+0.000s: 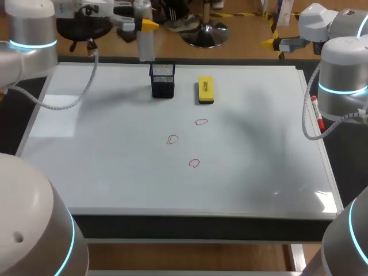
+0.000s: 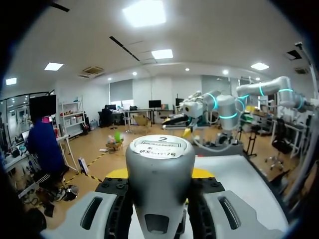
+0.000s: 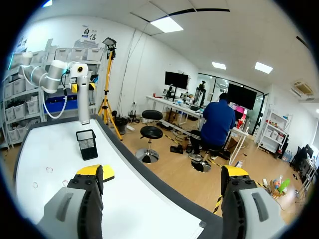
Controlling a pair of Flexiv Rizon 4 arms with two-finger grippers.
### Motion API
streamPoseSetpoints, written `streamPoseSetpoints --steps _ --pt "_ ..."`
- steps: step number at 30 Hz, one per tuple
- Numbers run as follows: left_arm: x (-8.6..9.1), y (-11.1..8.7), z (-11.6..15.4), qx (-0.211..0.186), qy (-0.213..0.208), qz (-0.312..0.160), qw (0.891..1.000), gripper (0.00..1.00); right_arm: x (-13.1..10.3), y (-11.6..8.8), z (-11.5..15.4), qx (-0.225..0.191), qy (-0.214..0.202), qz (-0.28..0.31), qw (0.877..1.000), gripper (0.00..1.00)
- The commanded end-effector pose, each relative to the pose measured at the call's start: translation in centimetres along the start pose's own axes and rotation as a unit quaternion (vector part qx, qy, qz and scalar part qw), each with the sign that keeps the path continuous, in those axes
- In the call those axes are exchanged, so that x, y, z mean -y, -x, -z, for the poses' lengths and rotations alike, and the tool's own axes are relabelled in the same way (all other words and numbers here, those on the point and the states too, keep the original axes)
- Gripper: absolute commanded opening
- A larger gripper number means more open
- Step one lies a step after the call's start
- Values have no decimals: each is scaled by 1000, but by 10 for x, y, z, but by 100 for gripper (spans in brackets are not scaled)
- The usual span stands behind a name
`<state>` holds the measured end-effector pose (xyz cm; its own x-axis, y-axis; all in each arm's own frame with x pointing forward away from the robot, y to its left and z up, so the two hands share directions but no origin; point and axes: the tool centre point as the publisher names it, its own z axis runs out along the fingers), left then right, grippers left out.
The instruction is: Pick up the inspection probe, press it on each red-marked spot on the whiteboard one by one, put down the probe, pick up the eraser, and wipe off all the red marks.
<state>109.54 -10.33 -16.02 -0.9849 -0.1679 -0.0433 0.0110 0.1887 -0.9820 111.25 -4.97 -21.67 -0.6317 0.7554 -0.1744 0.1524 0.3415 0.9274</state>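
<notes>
The grey cylindrical probe (image 1: 146,46) hangs upright just above the black mesh holder (image 1: 163,80) at the whiteboard's far edge. My left gripper (image 1: 145,26) is shut on it; in the left wrist view the probe (image 2: 159,174) fills the gap between the fingers. The yellow eraser (image 1: 205,90) lies right of the holder. Three red marks (image 1: 200,122), (image 1: 172,140), (image 1: 194,163) sit mid-board. My right gripper (image 1: 279,41) hovers open past the far right corner, nothing between its fingers (image 3: 89,172). From there the holder (image 3: 87,144) and probe (image 3: 83,102) show ahead.
The whiteboard (image 1: 115,172) covers most of the table. A red marker pen (image 1: 317,115) lies along its right edge, close under my right arm. The board's left and near parts are bare.
</notes>
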Motion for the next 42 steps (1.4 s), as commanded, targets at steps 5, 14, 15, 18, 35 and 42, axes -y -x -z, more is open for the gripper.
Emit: streamPoseSetpoints --steps 5,14,15,18,35,42 --pt "-5 -20 49 87 2 -3 996 0 0 0 0 0 0 0 1000 100" --pt "-27 -30 96 150 12 9 989 0 0 0 0 0 0 0 1000 100" --pt "-30 -31 100 156 14 10 988 0 0 0 0 0 0 0 1000 100" --pt "-38 -32 112 169 17 12 985 0 0 0 0 0 0 0 1000 100" --pt "-80 -30 145 203 44 21 978 0 0 0 0 0 0 0 1000 100" --pt "-95 -27 156 211 48 28 976 0 0 0 0 0 0 0 1000 100"
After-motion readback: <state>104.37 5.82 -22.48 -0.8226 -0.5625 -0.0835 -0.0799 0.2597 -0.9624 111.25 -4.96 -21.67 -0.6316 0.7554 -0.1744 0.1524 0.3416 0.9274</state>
